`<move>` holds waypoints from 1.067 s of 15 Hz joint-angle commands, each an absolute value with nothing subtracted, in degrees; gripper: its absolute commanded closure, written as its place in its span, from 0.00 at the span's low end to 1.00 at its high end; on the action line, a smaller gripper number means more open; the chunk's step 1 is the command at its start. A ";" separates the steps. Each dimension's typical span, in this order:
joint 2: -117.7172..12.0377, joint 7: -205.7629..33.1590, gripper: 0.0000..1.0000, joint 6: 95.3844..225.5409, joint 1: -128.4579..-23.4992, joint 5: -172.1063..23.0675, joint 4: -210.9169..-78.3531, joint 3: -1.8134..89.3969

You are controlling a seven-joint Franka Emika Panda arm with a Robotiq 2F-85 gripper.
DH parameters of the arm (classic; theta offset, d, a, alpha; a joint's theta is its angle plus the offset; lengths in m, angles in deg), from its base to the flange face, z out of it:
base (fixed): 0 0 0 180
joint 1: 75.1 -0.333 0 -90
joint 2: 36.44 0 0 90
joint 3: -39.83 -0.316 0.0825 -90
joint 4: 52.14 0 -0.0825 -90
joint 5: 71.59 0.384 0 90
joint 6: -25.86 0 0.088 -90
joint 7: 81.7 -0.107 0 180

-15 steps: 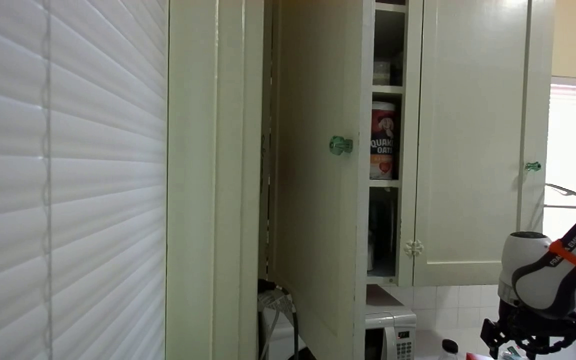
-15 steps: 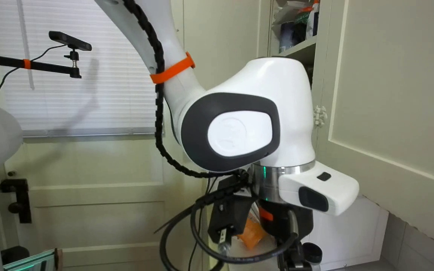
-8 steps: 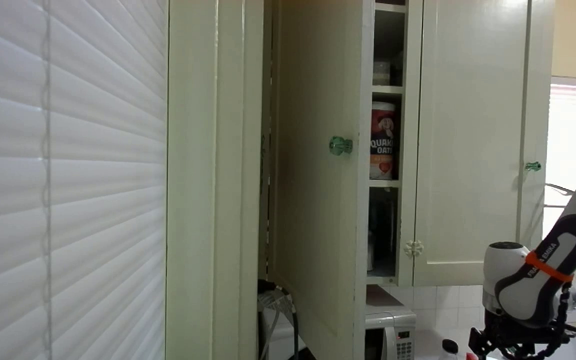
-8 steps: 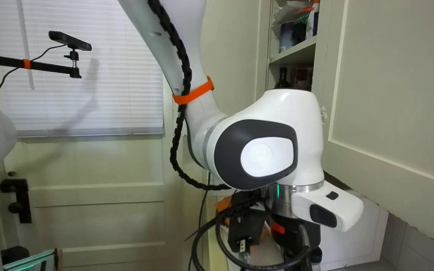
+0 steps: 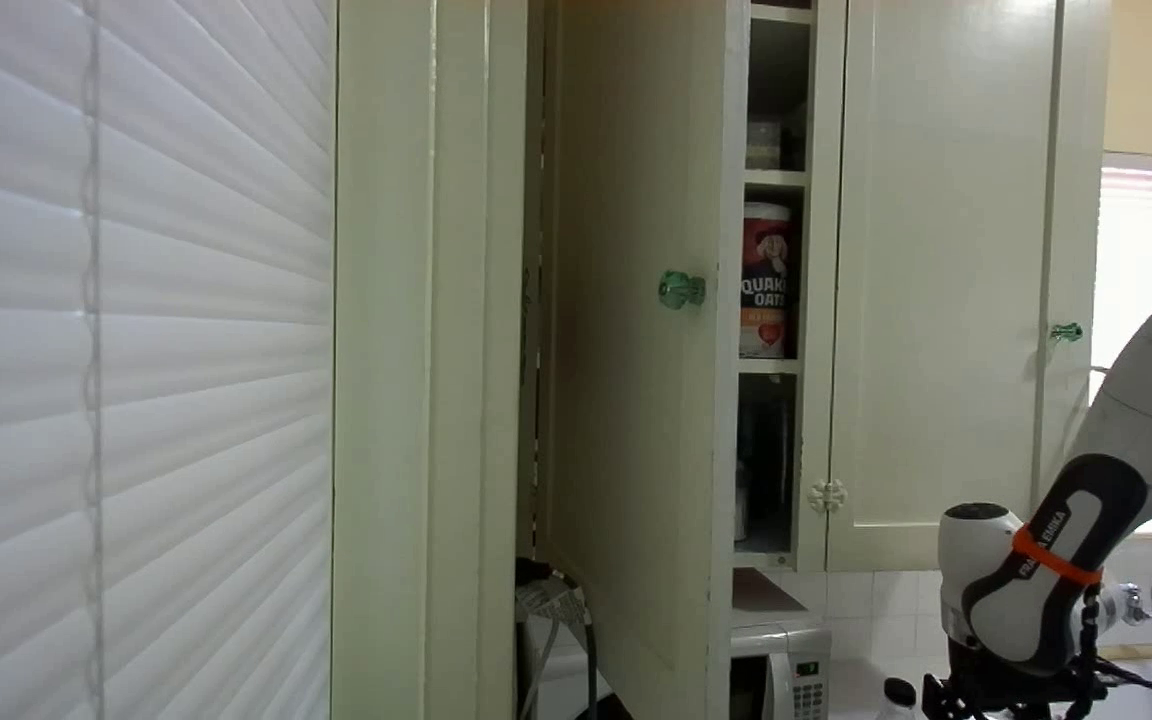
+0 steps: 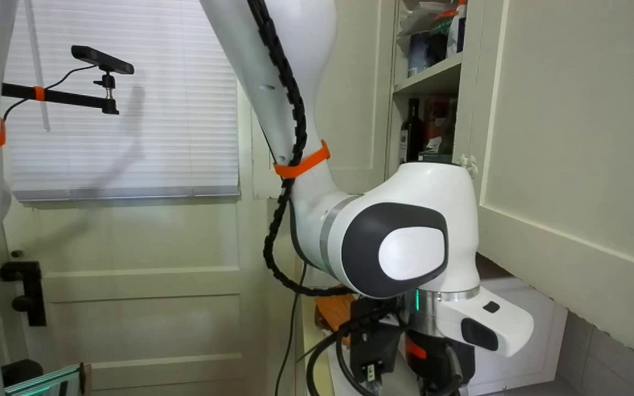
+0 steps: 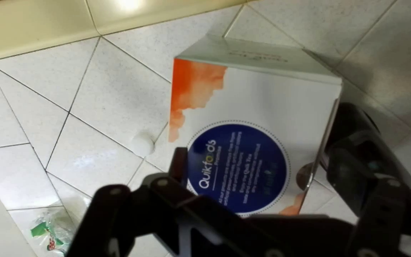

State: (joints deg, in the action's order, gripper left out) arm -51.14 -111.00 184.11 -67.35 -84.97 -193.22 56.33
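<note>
While the gripper (image 7: 260,166) stands wide across the bottom of the wrist view, the Quikfoods box (image 7: 257,114) sits right of centre on the tiled worktop (image 7: 109,96), a clear wrapper (image 7: 56,228) at lower left.

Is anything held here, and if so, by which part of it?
Nothing appears to be held: in the wrist view the gripper stands open over the Quikfoods box. Whether it touches the box cannot be told.

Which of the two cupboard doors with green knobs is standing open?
In an exterior view, the left door: it juts out, baring shelves with a Quaker Oats canister. The right door looks shut, showing no shelves.
</note>
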 commanded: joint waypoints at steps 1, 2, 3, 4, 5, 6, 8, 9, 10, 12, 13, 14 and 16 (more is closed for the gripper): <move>-54.50 -112.75 0.03 184.22 -70.50 -85.45 -191.38 59.23; -54.87 -112.75 0.10 184.21 -71.01 -85.34 -191.21 59.72; -55.29 -112.99 0.15 184.22 -71.60 -85.41 -191.00 60.32; -55.57 -112.92 0.17 184.12 -72.00 -85.22 -190.84 60.67; -55.69 -113.01 0.25 184.06 -72.40 -85.17 -190.71 61.04; -55.64 -113.13 0.23 184.01 -72.79 -85.16 -190.63 61.34; -55.33 -113.10 0.31 183.95 -73.30 -85.08 -190.67 61.73; -55.09 -113.05 0.28 183.91 -73.50 -85.05 -190.74 61.90; -54.88 -112.94 0.30 183.83 -73.63 -85.00 -190.81 62.04; -54.46 -113.07 0.42 183.66 -73.99 -85.19 -190.82 62.44; -54.22 -113.06 0.49 183.55 -74.07 -85.20 -190.76 62.51; -53.89 -113.01 0.51 183.32 -74.14 -85.20 -190.77 62.56; -53.04 -112.88 0.51 183.11 -74.25 -85.31 -190.98 62.71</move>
